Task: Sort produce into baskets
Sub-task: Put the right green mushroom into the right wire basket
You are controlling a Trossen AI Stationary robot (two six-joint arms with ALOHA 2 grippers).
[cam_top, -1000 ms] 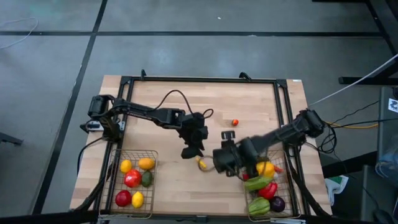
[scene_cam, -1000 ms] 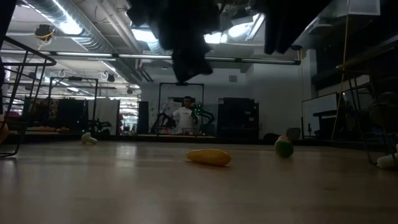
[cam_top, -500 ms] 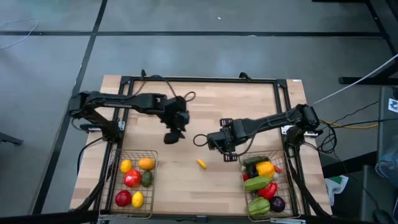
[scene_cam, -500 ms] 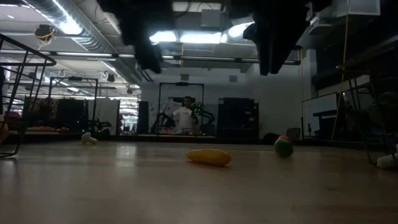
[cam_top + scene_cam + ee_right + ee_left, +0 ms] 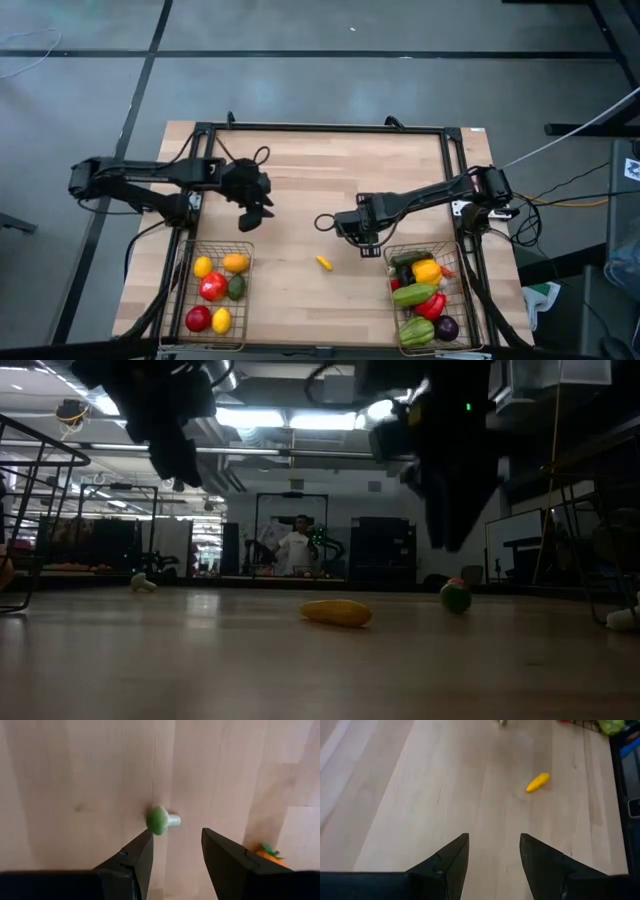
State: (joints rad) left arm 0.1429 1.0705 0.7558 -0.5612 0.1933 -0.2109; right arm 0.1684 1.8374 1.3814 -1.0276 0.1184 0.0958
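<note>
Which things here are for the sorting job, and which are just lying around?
For the job:
- left basket and right basket, both holding produce
- loose yellow piece, green piece, orange piece
- left gripper and right gripper, both open and empty

Just around:
- black table frame
- floor cable
- person far behind

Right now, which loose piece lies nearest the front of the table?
Start at the wooden table and look between the two wire baskets. There a small yellow piece lies alone on bare wood, long and tapered, unlike the rounder ones in the baskets.
</note>
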